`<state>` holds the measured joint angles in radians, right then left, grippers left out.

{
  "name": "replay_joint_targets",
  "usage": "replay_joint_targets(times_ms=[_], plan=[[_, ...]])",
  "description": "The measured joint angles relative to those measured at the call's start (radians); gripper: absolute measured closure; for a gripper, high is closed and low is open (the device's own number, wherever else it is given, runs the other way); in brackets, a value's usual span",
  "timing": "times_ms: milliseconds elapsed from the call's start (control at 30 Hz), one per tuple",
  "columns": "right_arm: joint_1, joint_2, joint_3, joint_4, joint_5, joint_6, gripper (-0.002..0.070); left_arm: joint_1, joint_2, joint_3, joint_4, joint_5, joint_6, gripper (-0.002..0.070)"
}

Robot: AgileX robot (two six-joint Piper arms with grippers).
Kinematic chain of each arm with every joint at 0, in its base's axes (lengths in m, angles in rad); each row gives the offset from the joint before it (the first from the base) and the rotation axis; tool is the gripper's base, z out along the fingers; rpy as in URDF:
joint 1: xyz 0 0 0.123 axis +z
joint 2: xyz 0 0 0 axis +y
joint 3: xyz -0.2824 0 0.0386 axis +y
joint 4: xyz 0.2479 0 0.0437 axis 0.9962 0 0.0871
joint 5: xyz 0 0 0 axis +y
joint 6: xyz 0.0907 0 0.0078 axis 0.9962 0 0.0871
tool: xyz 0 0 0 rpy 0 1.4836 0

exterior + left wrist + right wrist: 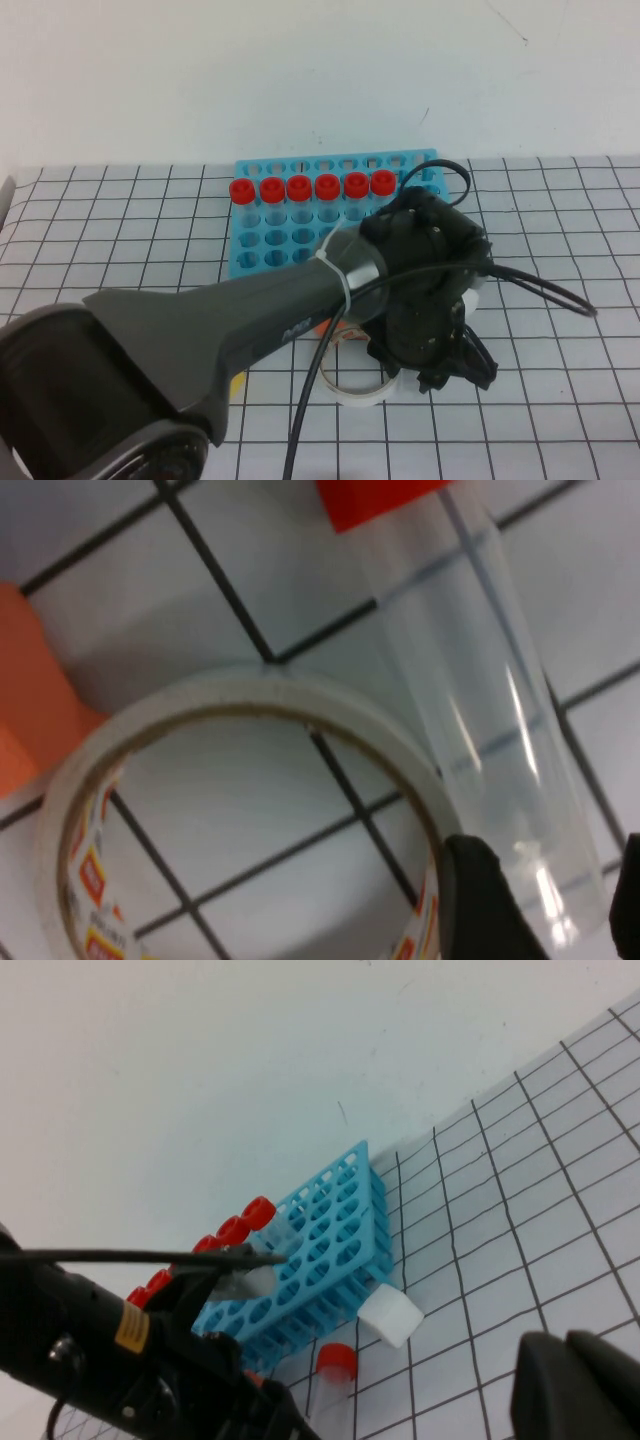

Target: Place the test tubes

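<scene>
Here, the left arm reaches from the near left corner across the white gridded counter (560, 400), and its left end effector (450, 375) hangs low over the surface just in front of the bright blue plastic test tube rack (270, 245). In the left wrist view, a clear plastic test tube with a red cap (490, 710) lies flat on the counter, just beside a white roll of adhesive tape (230, 700), whose rim touches or nearly touches the tube's side. The end effector's dark fingertips (475, 900) stand apart, one on each side of the tube's lower end; whether they press on it cannot be told. An orange object (30, 710) sits against the far side of the tape roll, only partly in view. A row of six red-capped tubes (300, 187) stands upright across the middle of the rack, and the holes in front of them look empty. In the right wrist view, a small white cube (390, 1318) rests on the counter against the rack's near corner, with the lying tube's red cap close beside it. The right end effector (565, 1355) is out of the high view; it shows only in its own wrist camera, raised well off to the side of the rack, fingers closed together and holding nothing.
</scene>
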<state>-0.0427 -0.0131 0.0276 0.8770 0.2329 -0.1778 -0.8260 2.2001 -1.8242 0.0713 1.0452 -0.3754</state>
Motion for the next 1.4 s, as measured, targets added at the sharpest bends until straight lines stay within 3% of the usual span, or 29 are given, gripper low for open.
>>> replay_joint_targets(times_ms=[933,1400], plan=[[0.0,0.0,0.0,-0.002,0.02,-0.015,0.0678,-0.005,0.029,-0.013,-0.071,-0.05,-0.004,0.0405],[0.0,0.0,0.0,-0.002,0.022,-0.034,0.0678,-0.045,0.049,-0.066,-0.016,-0.012,0.147,0.0405]])
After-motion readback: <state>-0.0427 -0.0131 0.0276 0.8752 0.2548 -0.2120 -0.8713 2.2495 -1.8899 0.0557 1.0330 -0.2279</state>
